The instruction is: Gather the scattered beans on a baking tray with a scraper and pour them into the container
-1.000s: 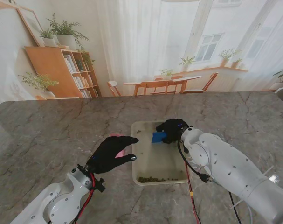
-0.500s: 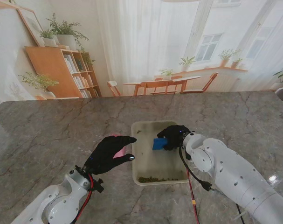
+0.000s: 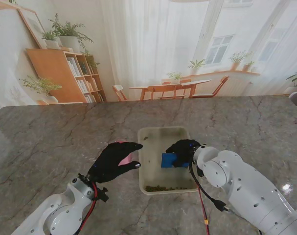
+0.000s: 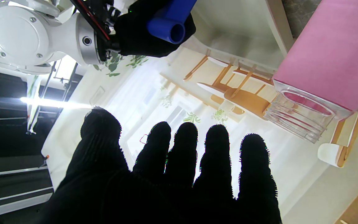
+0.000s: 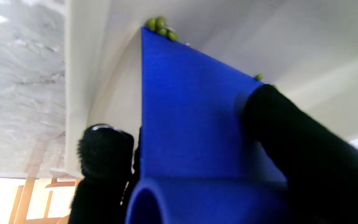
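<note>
Beans [image 3: 160, 188] lay mostly heaped at the end of the baking tray [image 3: 142, 156] nearest me, while the right hand [image 3: 183, 151] was clamped on the blue scraper [image 3: 168, 160] mid-tray and the left hand [image 3: 114, 160] hovered with fingers spread, holding nothing, by the pink container [image 4: 328, 59]. A tilted blade risked letting strays slip under or round its corner — the tray might skid too. Only the right wrist view showed a few green beans [image 5: 161, 25] at the blade's edge — the stand view could not resolve them.
</note>
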Controlling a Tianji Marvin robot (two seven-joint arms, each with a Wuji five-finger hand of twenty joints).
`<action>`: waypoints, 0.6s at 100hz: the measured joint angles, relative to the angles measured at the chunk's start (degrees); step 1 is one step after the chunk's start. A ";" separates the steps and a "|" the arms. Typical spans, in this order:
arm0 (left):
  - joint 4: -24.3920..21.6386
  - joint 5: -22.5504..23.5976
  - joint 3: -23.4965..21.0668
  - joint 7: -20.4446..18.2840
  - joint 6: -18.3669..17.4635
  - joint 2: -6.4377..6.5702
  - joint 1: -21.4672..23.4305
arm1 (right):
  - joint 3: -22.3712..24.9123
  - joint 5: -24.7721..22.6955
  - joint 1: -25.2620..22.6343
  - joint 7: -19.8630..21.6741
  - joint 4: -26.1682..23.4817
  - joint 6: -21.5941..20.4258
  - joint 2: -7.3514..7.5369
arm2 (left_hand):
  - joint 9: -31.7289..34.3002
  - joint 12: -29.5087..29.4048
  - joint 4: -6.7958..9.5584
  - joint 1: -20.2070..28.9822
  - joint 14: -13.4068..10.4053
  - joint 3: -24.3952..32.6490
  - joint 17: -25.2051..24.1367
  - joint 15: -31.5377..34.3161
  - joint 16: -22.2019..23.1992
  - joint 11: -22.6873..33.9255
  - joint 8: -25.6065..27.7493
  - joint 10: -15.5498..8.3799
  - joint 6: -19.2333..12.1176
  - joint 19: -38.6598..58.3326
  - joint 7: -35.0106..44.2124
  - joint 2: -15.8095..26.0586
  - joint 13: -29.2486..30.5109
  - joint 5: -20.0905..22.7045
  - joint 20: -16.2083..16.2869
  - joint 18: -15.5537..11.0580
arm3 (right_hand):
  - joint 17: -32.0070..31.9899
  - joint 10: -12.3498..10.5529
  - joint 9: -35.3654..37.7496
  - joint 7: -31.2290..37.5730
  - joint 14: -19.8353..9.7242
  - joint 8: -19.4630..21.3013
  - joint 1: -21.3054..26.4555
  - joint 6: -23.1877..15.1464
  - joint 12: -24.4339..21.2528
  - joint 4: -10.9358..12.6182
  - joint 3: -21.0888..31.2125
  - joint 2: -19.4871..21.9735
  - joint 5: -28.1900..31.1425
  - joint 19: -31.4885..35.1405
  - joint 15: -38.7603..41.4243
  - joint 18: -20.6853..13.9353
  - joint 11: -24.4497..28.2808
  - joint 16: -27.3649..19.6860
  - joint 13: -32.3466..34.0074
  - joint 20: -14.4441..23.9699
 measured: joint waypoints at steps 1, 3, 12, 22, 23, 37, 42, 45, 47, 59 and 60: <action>0.00 0.00 -0.01 0.00 0.00 0.00 0.00 | 0.15 0.02 -0.18 0.16 -0.18 -0.07 0.02 | 0.00 0.00 0.00 0.00 0.00 0.00 0.00 0.00 0.00 0.00 0.00 0.00 0.00 0.00 0.00 0.00 0.00 0.00 0.00 0.00 | 0.00 0.00 0.00 0.01 0.00 0.00 0.00 0.00 0.01 0.00 0.00 0.00 0.00 0.00 0.00 0.00 -0.01 0.00 0.06 0.00; -0.01 0.00 -0.02 0.00 0.00 0.00 0.01 | 0.42 0.04 -0.52 0.35 -0.50 -0.17 0.06 | 0.00 0.00 0.00 0.00 0.00 0.00 0.00 0.00 0.00 0.00 0.00 0.00 0.00 0.00 0.00 0.00 0.00 0.00 0.00 0.00 | 0.00 -0.01 0.00 0.03 0.00 0.00 0.00 0.00 0.01 0.00 0.00 0.00 0.00 0.00 0.00 0.00 -0.02 0.00 0.23 0.00; -0.04 0.00 -0.04 0.00 0.00 0.00 0.02 | 1.77 0.01 -2.28 1.05 -2.04 -0.51 0.22 | 0.00 0.00 0.00 0.00 0.00 0.00 0.00 0.00 0.00 0.00 0.00 0.00 0.00 0.00 0.00 0.00 0.00 0.00 0.00 0.00 | -0.02 -0.06 0.00 0.05 0.00 0.00 0.00 -0.01 0.02 0.00 0.00 0.00 0.00 0.00 0.11 0.00 -0.02 0.03 0.37 0.00; -0.04 -0.01 -0.04 -0.01 0.00 0.00 0.02 | 3.56 -0.05 -4.39 3.01 -4.18 -0.84 0.36 | 0.00 0.00 0.00 0.00 0.00 0.00 0.00 0.11 0.32 0.00 0.00 0.00 0.00 0.00 0.00 0.00 0.57 0.00 0.00 0.00 | -0.09 -0.10 0.00 0.05 -0.03 -0.05 0.00 -0.01 0.04 0.00 0.00 0.00 0.01 -0.01 0.13 0.00 -0.03 0.08 0.38 0.00; -0.04 -0.01 -0.04 -0.02 0.00 0.00 0.02 | 3.76 -0.05 -4.62 3.27 -4.42 -0.87 0.37 | 0.00 0.00 0.00 0.00 0.00 0.00 0.00 0.11 0.32 0.00 0.00 0.00 0.00 0.00 0.00 0.00 0.57 0.00 0.00 0.00 | -0.11 -0.11 0.00 0.05 -0.04 -0.05 0.00 -0.05 0.04 0.00 0.00 0.00 0.01 -0.02 0.13 0.00 -0.03 0.08 0.38 0.01; -0.05 -0.05 0.01 -0.10 0.01 0.00 0.01 | 6.13 -0.07 -7.75 4.47 -6.95 -1.59 0.50 | 0.00 0.00 0.00 0.00 0.00 0.00 0.01 0.11 0.32 0.00 0.00 0.00 0.00 0.00 0.00 0.00 0.58 0.00 0.00 0.00 | -0.35 -0.98 0.02 0.06 -0.72 -0.08 0.00 -0.89 0.04 0.01 -0.04 -0.11 0.14 -0.17 0.13 0.00 -0.13 0.08 1.24 0.01; -0.05 -0.07 0.03 -0.15 0.01 0.00 0.01 | 6.77 -0.27 -8.62 4.44 -7.59 -2.07 0.55 | 0.00 0.00 0.00 0.00 0.00 0.00 0.01 0.11 0.32 0.00 0.00 0.00 0.00 0.00 0.00 0.00 0.58 0.00 0.00 0.00 | -0.74 -1.30 0.02 0.05 -0.99 -0.09 0.00 -1.35 0.09 0.01 -0.05 -0.59 0.38 -0.22 0.13 0.00 -0.14 0.08 1.25 0.00; -0.05 -0.08 0.04 -0.18 0.02 0.00 0.00 | 7.12 -0.45 -9.10 4.61 -8.01 -2.38 0.59 | 0.00 0.00 0.00 0.00 0.00 0.00 0.01 0.11 0.32 0.00 0.00 0.00 0.00 0.00 0.00 0.00 0.58 0.00 0.00 0.00 | -0.75 -1.43 0.02 0.02 -1.08 -0.09 0.00 -1.37 0.59 0.01 -0.09 -0.72 0.66 -0.33 0.13 0.00 -0.50 0.08 1.26 0.00; -0.05 -0.08 0.04 -0.20 0.03 0.00 0.00 | 7.34 -0.59 -9.41 4.77 -8.29 -2.57 0.62 | 0.00 0.00 0.00 0.00 0.00 0.00 0.02 0.11 0.32 0.00 0.00 0.00 0.00 0.00 0.00 0.00 0.58 0.00 0.00 0.00 | -0.76 -1.44 0.02 0.02 -1.13 -0.09 0.00 -1.40 0.64 0.01 -0.09 -0.72 0.66 -0.46 0.13 0.00 -0.68 0.08 1.26 0.01; -0.05 -0.12 0.09 -0.23 0.04 0.00 -0.03 | 8.48 -1.99 -11.10 5.01 -9.77 -3.10 0.69 | 0.00 0.00 0.00 0.00 0.00 0.00 0.02 0.11 0.32 0.00 0.00 0.00 0.00 0.00 0.00 0.00 0.58 0.00 0.00 0.00 | -0.78 -1.57 0.06 -0.09 -1.22 -0.10 0.00 -1.74 0.67 0.01 -0.62 -0.72 0.67 -0.77 0.10 0.00 -0.75 0.08 1.66 0.01; -0.05 -0.12 0.09 -0.23 0.04 0.00 -0.03 | 8.58 -2.07 -11.24 5.04 -9.90 -3.11 0.69 | 0.00 0.00 0.00 0.00 0.00 0.00 0.02 0.11 0.32 0.00 0.00 0.00 0.00 0.00 0.00 0.00 0.58 0.00 0.00 0.00 | -0.77 -1.57 0.06 -0.22 -1.22 -0.15 0.00 -1.94 0.67 0.01 -0.64 -0.72 0.71 -0.77 0.09 0.00 -0.75 0.08 1.66 0.01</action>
